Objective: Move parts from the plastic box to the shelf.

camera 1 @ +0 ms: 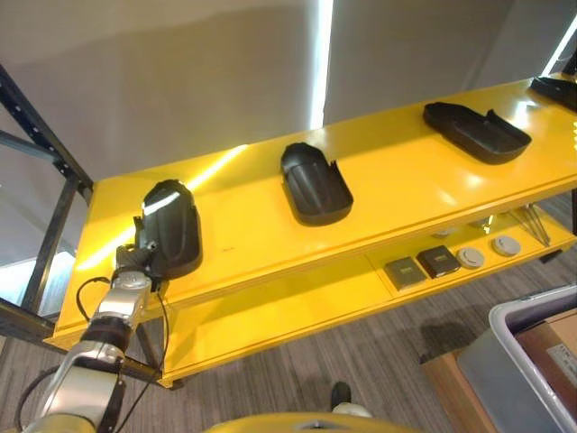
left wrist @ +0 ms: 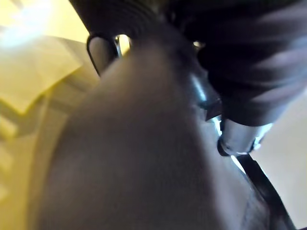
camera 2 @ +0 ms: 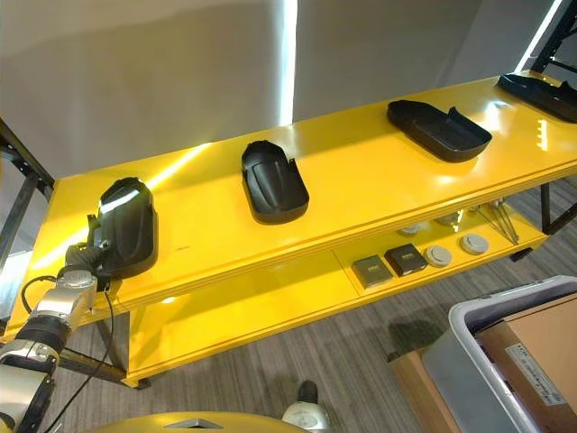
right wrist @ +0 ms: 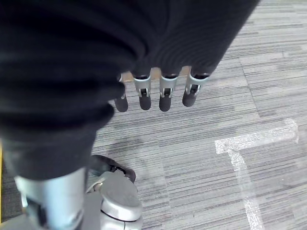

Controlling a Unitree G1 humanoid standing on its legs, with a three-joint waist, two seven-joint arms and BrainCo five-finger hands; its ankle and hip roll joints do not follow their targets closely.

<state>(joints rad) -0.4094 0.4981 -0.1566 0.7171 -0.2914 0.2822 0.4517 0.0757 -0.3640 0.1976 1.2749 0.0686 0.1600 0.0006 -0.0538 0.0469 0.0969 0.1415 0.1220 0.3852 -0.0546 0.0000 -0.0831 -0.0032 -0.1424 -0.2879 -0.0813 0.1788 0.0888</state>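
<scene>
Right now my left hand (camera 1: 144, 255) is at the left end of the yellow shelf (camera 1: 406, 171), up against the near end of a black part (camera 1: 171, 225) lying on the top board. In the left wrist view that part (left wrist: 144, 158) crowds the lens; I cannot tell whether the fingers are apart or clamped on it. The part is a glossy, dark, shoe-shaped shell, rounded end away from me, its long axis running from the front edge towards the back edge.

A second part (camera 1: 314, 183) of the same kind lies mid-board, hollow side up, long axis also front to back, rounded end towards the back edge. A third part (camera 1: 475, 131) lies towards the right end, slanted, long axis running along the board. A fourth dark piece (camera 1: 554, 90) sits at the far right corner.

My right hand (right wrist: 158, 93) hangs over the grey striped carpet (right wrist: 216, 182) with its fingers relaxed and apart, holding nothing.

On the lower board lie two square dark plates (camera 1: 422, 267) and small round discs (camera 1: 487, 253). A grey plastic box (camera 1: 527, 311) stands on the floor in front of the shelf's right part, against a cardboard box (camera 1: 442, 374). Behind the shelf is a plain grey wall (camera 1: 180, 81).
</scene>
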